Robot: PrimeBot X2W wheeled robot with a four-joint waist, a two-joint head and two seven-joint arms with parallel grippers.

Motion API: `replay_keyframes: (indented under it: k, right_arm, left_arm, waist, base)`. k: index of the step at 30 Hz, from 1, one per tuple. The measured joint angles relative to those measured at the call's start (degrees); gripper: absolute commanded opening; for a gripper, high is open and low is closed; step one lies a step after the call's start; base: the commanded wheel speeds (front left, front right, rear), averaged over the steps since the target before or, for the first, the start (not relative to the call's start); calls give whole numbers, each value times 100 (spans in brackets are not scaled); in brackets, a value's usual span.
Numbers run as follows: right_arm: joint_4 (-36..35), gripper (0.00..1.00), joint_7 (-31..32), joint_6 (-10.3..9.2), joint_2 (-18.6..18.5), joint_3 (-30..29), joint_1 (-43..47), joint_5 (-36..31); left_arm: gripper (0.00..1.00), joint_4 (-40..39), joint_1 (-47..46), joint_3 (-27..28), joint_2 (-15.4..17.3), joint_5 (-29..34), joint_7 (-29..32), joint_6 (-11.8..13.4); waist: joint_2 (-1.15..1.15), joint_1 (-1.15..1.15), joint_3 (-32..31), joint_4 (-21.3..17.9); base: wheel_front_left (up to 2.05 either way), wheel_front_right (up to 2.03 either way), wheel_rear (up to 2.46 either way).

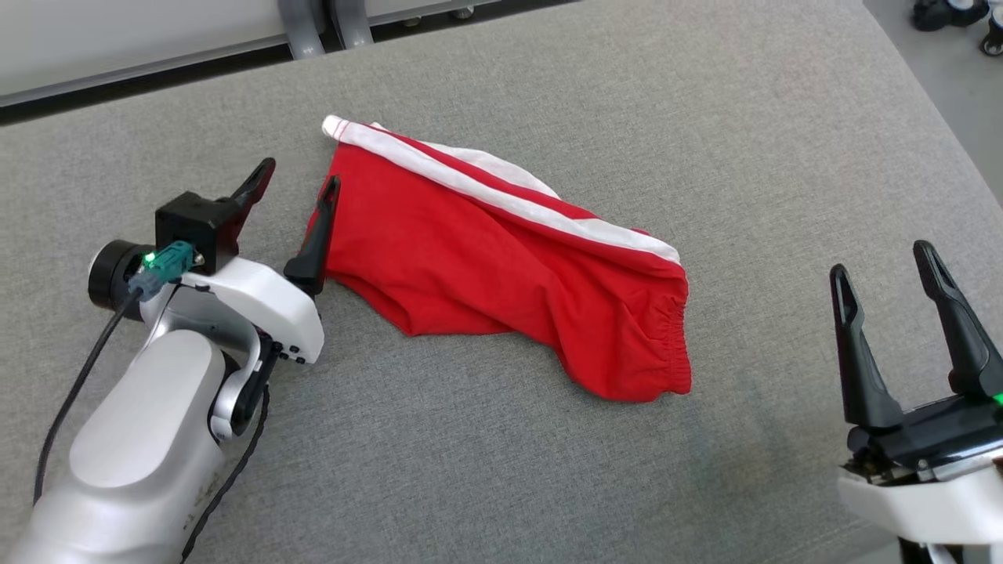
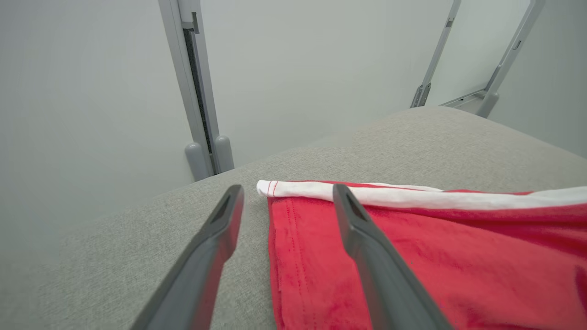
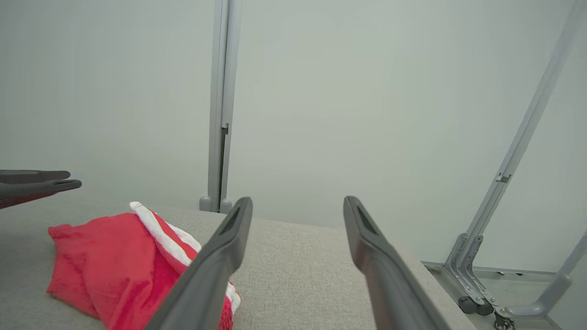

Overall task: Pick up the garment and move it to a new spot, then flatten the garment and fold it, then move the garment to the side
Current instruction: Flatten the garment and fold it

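Right end effector (image 1: 882, 258) spread wide, empty (clear of garment (image 1: 486, 258)); left end effector (image 1: 302, 172) wide, straddling garment edge.

grey fabric-covered surface (image 1: 783, 117), pale plain wall (image 3: 367, 91) behind, grey metal posts (image 2: 190, 91)

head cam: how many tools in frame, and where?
2. Left tool, open, lower left at the red garment, by its left edge, one finger over the cloth, one over the grey surface. Right tool, open, lower right, apart from the garment. None seems hidden.
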Motion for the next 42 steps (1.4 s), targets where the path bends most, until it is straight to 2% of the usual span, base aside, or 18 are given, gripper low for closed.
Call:
replay_keyframes:
  k: [3,7,11,15,21,22,23,24,27,31,35,38,42]
  right_arm:
    - [-131,100,-4,1,281,-81,141,-160]
    - [-137,100,-4,0,435,-58,240,-188]
    - [-152,100,-4,0,491,24,172,-182]
    - [-149,100,-5,0,528,132,21,-162]
    - [-131,100,-5,0,552,168,-21,-124]
    - [-122,100,-5,0,553,171,-21,-124]
    - [-113,100,-5,0,555,175,-21,-124]
    - [-103,100,-5,0,558,178,-21,-124]
    - [-82,100,-5,0,566,172,-21,-124]
    - [-81,100,-5,0,568,98,76,-125]
    - [-57,100,-5,0,567,-7,328,-125]
    - [-30,100,-5,0,494,-45,478,-125]
    - [7,100,-5,0,353,-23,547,-107]
  left_arm:
    - [100,240,12,-21,-69,33,-223,7]
    - [100,563,-12,-92,-131,45,-178,-48]
    - [100,964,-181,-241,-131,-19,410,-186]
    - [100,1263,-467,-325,-114,-97,1129,-202]
    - [100,1294,-745,-252,-190,-531,1827,-483]
    - [95,1289,-763,-254,-209,-592,1940,-520]
    - [42,1276,-767,-277,-222,-626,2025,-542]
    - [0,1248,-767,-309,-234,-631,2078,-586]
    - [0,1171,-698,-375,-266,-661,2113,-627]
    - [0,837,-329,-334,-203,-614,1852,-344]
    - [0,37,332,-326,59,-603,1741,-59]
    - [0,-853,998,-287,276,-625,1775,291]
    - [0,-2203,1852,-205,534,-664,1876,902]
  waist:
    - [0,0,-47,2]
    - [0,0,14,-31]
    - [0,0,183,-99]
    - [0,0,357,-205]
    - [0,0,456,-351]
    - [0,0,451,-358]
    - [0,0,445,-364]
    - [0,0,438,-368]
    - [0,0,387,-366]
    - [0,0,255,-294]
    - [0,0,96,-83]
    - [0,0,-33,131]
    - [0,0,-191,444]
  base:
    - [0,0,0]
    - [0,0,0]
    - [0,0,0]
    - [0,0,0]
    - [0,0,0]
    - [0,0,0]
    - [0,0,0]
    - [0,0,0]
    - [0,0,0]
    - [0,0,0]
    - [0,0,0]
    - [0,0,0]
    - [0,0,0]
